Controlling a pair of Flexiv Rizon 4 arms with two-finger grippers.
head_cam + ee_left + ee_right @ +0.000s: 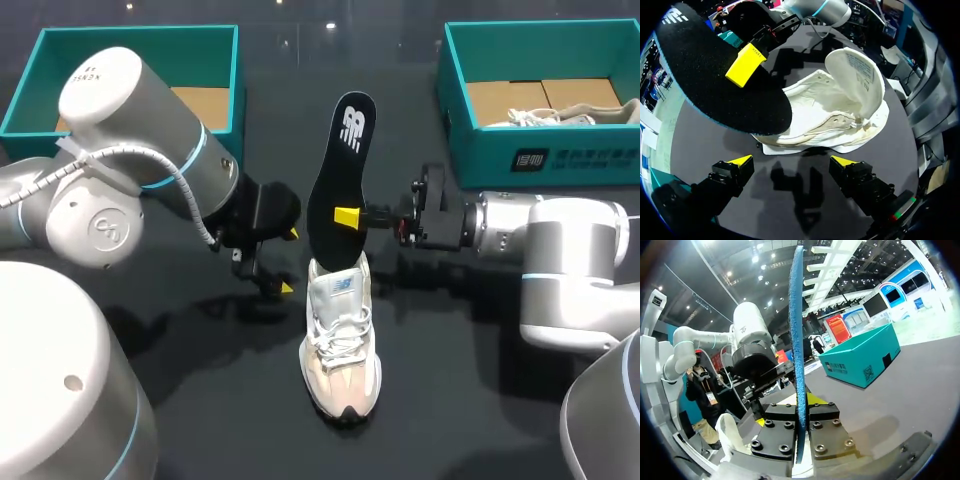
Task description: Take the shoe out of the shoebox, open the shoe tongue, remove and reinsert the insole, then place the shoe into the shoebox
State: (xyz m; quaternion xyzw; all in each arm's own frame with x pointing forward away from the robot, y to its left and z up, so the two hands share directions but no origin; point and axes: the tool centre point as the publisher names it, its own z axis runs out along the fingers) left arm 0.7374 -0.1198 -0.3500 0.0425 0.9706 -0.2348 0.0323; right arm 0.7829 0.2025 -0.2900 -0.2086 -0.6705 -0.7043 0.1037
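Only the left wrist view shows the shoe tongue (856,70) from inside.

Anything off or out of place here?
Nothing damaged or spilled. The insole stands nearly upright, its lower end at the opening of the shoe, clamped by the right gripper: mid-task, not a fault. The left gripper is open beside the shoe.

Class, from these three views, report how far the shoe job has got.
Done: the shoe is out on the table, its tongue folded open. In hand: the right end effector is shut on the insole, whose lower end sits at the shoe's mouth; the left end effector hangs open beside it. Left: seating the insole and boxing the shoe.
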